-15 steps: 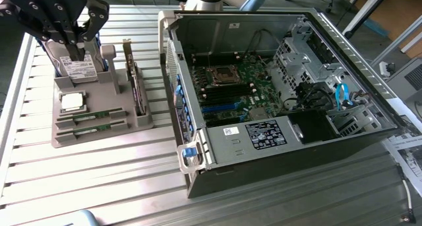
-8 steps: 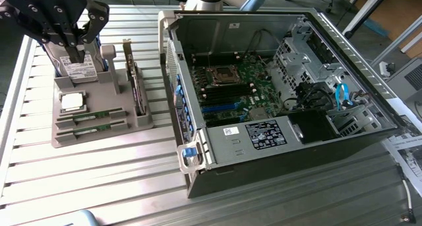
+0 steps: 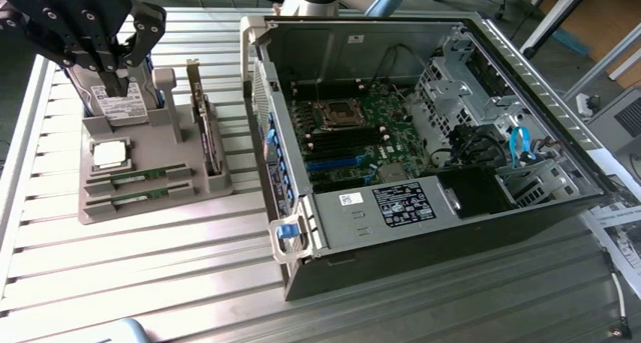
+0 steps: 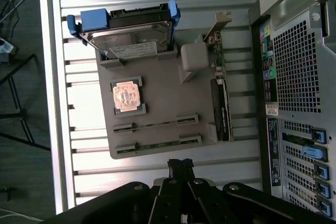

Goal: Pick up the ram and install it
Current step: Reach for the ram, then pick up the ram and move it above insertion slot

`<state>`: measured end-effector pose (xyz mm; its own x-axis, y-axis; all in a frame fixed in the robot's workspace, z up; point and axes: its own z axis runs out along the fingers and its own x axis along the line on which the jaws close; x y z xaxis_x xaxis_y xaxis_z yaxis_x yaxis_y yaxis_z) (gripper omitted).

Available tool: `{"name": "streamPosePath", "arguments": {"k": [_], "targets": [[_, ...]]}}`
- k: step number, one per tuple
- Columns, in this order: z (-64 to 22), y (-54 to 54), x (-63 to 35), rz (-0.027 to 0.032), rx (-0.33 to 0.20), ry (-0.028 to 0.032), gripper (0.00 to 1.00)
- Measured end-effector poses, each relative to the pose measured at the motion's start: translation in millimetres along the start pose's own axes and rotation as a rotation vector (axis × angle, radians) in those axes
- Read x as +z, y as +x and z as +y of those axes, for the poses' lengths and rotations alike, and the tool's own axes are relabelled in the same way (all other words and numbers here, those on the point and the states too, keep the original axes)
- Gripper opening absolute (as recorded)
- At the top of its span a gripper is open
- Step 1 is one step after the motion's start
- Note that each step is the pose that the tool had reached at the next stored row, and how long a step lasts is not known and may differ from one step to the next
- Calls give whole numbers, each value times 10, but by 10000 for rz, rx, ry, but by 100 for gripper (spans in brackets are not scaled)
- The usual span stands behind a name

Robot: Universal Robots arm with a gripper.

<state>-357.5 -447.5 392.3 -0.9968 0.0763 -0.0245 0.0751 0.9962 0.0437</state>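
The gripper [image 3: 121, 62] hangs high over the grey holder [image 3: 200, 187], and its fingers [image 4: 176, 169] look pressed together with nothing between them. The ram [image 4: 157, 142] stands on its long edge in its slot of the holder, below the gripper and well apart from the fingertips. A second stick [image 4: 157, 124] sits in the slot just beside it, and I cannot tell which of the two is meant. Further from the gripper on the same holder are the processor [image 4: 127, 96] and the hard drive [image 4: 128, 35]. The open case [image 3: 401, 247] stands off to the gripper's side, with the motherboard [image 3: 380, 112] inside. Its long memory slots [image 3: 341, 144] look empty. To my judgement the task is at its beginning: the ram is not gripped, not lifted, and not installed.
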Motion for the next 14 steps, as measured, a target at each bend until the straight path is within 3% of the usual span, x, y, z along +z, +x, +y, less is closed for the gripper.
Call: {"name": "streamPosePath", "arguments": {"k": [14], "targets": [[0,0,0,8,-185,-4,11]]}}
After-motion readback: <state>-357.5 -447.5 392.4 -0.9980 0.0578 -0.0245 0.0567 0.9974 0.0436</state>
